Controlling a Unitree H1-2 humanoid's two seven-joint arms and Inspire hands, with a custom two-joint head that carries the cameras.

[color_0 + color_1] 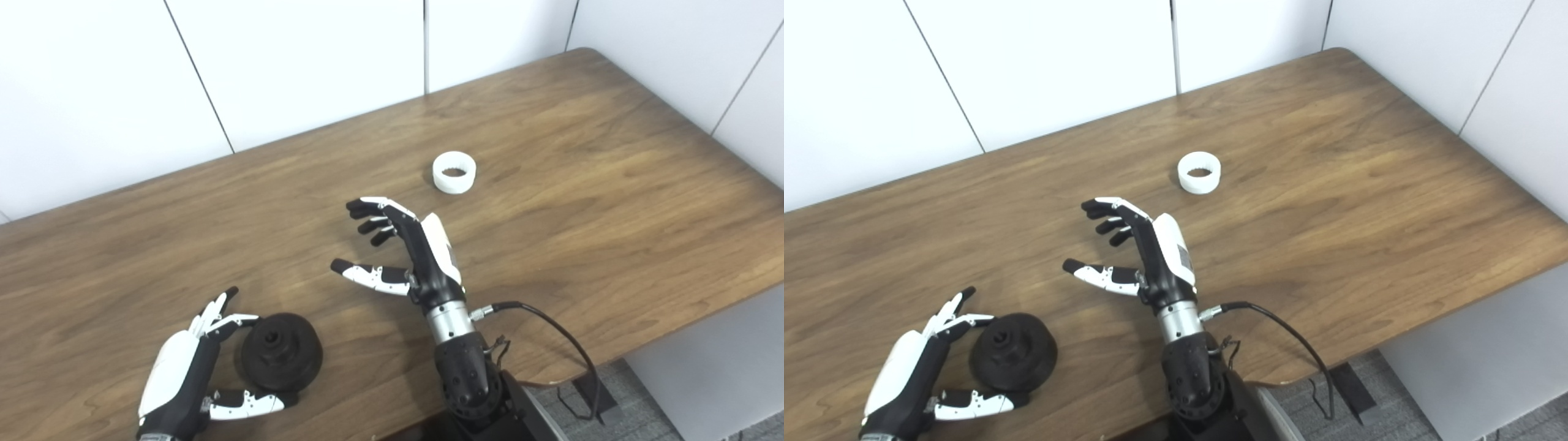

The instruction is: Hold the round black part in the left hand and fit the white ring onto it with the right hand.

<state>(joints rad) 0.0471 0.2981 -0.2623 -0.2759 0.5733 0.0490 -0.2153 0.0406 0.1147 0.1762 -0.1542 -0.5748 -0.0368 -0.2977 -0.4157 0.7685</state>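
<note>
Wooden table (612, 202) (white ring (454, 172) untouched)

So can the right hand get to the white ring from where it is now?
Probably yes. The right hand is only partly open and holds nothing, and only bare table lies between it and the white ring, which stands alone farther back.

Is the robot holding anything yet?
No. The left hand is open around the black part on the table; the right hand is empty; the white ring lies untouched.
</note>
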